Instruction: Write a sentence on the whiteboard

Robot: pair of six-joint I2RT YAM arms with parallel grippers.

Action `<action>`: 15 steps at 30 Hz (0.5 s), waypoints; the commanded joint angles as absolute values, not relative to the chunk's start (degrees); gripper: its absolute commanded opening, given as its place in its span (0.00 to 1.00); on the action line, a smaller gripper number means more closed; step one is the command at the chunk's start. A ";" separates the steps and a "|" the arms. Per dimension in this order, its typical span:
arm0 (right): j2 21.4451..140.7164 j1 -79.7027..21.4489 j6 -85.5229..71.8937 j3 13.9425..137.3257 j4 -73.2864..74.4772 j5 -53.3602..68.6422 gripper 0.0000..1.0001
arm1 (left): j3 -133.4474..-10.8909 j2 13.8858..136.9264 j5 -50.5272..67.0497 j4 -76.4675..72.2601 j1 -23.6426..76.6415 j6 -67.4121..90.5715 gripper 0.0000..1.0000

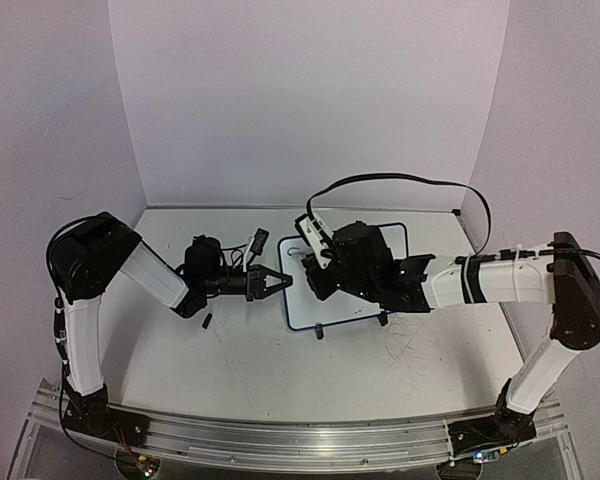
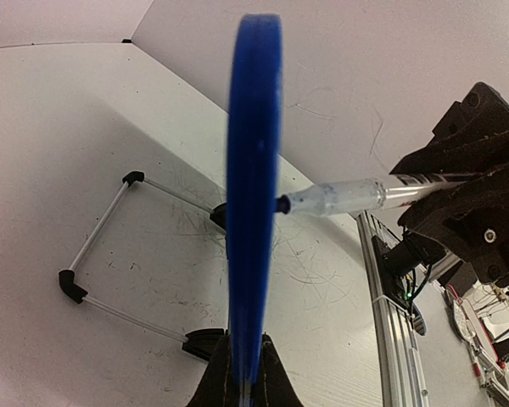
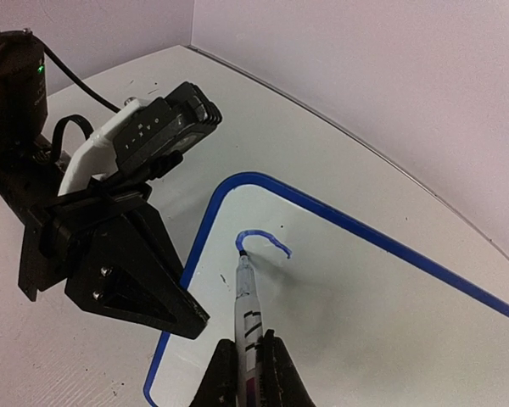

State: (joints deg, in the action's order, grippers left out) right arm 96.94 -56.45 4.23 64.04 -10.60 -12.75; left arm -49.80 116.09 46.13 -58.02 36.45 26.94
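The whiteboard (image 1: 305,305), white with a thin blue frame, stands tilted at mid-table. My left gripper (image 1: 280,282) is shut on its left edge. In the left wrist view the board's blue edge (image 2: 253,170) runs up from between the jaws of that gripper (image 2: 246,348). My right gripper (image 3: 248,343) is shut on a marker (image 3: 248,305), whose tip touches the board's surface (image 3: 365,305). Of the sentence, a single curved blue stroke (image 3: 267,237) shows near the top-left corner. The marker (image 2: 348,197) meets the board's face in the left wrist view.
The board's wire stand (image 2: 102,254) with black feet rests on the scuffed tabletop behind the board. A small black piece (image 1: 207,321) lies on the table under the left arm. An aluminium rail (image 1: 280,440) runs along the near edge. White walls enclose the table.
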 commanded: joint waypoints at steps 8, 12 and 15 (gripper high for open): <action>94.11 -56.42 2.99 62.82 -9.93 -16.54 0.00 | -49.54 113.94 45.91 -56.45 37.18 25.93 0.00; 93.96 -56.41 2.94 62.65 -9.92 -17.38 0.00 | -49.66 113.98 45.93 -56.38 37.18 25.93 0.00; 93.87 -56.42 2.90 62.58 -9.79 -17.62 0.00 | -49.82 114.02 45.90 -56.35 37.19 25.93 0.00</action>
State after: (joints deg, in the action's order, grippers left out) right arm 96.10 -56.47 3.84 63.50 -9.87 -14.71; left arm -49.80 116.09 46.13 -58.02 36.45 26.94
